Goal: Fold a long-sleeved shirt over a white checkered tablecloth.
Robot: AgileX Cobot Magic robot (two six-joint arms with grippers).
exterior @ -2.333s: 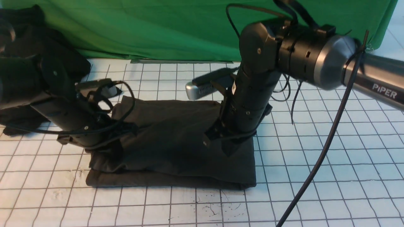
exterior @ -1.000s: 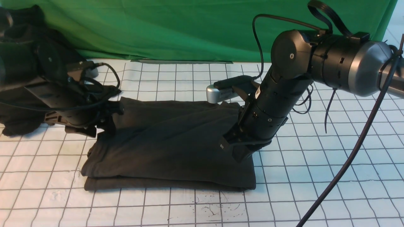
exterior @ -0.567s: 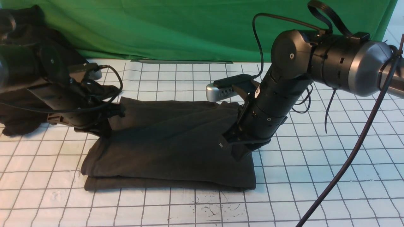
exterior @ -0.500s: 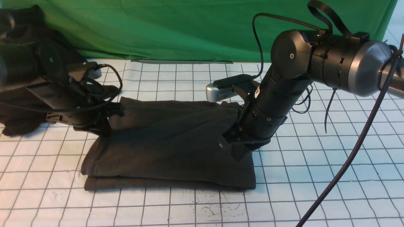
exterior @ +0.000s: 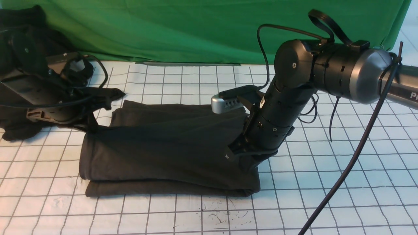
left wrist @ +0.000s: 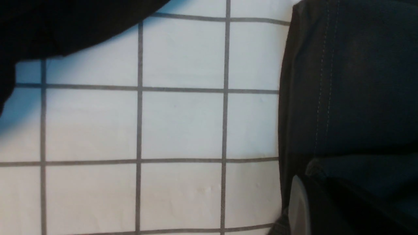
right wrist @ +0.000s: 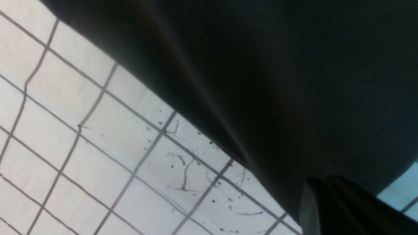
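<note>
The long-sleeved shirt (exterior: 169, 147) lies mid-table on the white checkered tablecloth (exterior: 326, 182), already doubled into a thick rectangle. Each arm has one side of its upper layer: the left pincer (exterior: 88, 125) is clenched on the hemmed corner toward the table's left edge, and the right pincer (exterior: 249, 163) is clenched on the fabric toward the right. Holding both ends (so the layer stays taut and level) probably prepares another fold. A second black garment (exterior: 19, 130) sits at the far-left corner, out of the way.
</note>
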